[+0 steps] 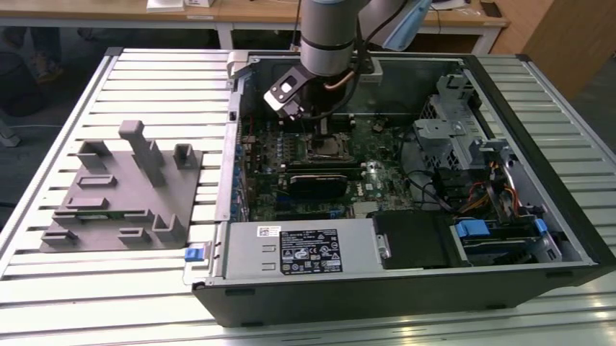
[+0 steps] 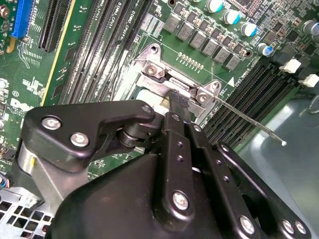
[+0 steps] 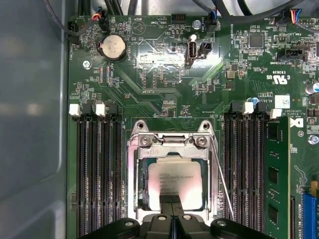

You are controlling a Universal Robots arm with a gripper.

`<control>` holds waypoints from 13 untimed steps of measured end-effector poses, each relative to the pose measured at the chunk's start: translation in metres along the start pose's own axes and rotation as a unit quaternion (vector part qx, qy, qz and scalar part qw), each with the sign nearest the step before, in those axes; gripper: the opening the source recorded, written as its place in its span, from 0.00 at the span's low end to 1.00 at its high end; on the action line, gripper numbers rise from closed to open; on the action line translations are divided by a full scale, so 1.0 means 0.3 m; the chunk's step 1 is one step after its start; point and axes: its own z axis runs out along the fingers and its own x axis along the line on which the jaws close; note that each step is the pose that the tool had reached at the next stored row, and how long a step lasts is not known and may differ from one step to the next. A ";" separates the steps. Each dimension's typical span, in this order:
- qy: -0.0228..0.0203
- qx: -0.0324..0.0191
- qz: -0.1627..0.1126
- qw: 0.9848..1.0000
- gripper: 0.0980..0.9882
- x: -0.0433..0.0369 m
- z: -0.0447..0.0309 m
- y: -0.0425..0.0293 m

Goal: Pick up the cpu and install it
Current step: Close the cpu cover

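Note:
The cpu (image 3: 174, 181) lies flat inside the motherboard's metal socket frame (image 3: 169, 141), silvery top up. My gripper (image 3: 171, 200) hangs directly over it, its two black fingers pressed together with no gap, their joined tip at the cpu's near edge. In the second wrist view the same tip (image 2: 178, 103) points down at the socket, and a pale strip of the cpu (image 2: 149, 97) shows beside it. In the exterior view the gripper (image 1: 322, 124) reaches into the open computer case just above the socket (image 1: 325, 148).
A thin socket lever (image 3: 222, 179) runs along one side of the socket. Memory slots (image 3: 97, 169) flank it, with a green memory stick (image 3: 276, 174) in one. Outside the case (image 1: 539, 180), a grey moulded tray (image 1: 115, 194) sits on the slatted table at the exterior view's left.

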 end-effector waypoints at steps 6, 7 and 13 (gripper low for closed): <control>0.000 0.000 0.000 1.000 0.01 0.000 0.007 0.017; 0.000 0.000 0.000 1.000 0.01 0.000 0.008 0.021; 0.000 0.000 0.000 1.000 0.01 0.001 -0.006 0.029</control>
